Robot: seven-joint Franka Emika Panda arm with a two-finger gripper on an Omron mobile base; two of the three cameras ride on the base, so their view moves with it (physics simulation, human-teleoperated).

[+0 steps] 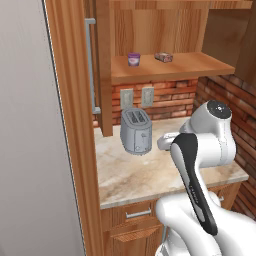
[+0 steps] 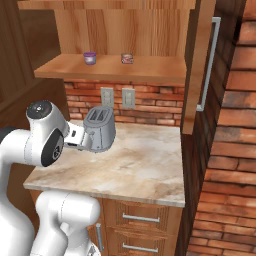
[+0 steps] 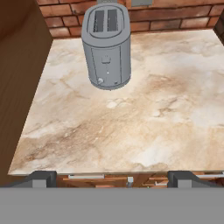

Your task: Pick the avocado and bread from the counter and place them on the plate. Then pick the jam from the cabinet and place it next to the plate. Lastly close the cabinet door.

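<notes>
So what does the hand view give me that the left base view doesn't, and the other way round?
Hand view alone: the finger tips wide apart with nothing between them. Left base view alone: the cabinet shelf with a purple jar and a small brown packet. Both: the grey toaster on the counter, brick wall behind.

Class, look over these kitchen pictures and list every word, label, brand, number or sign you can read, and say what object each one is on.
No readable text anywhere.
Small purple jar on the wooden cabinet shelf: pale label band, too small and blurred to read.
Small brown packet beside it: no legible marking.
Grey two-slot toaster on the beige stone counter: small front controls, no lettering.
Two white wall sockets on the brick: blank.
</notes>
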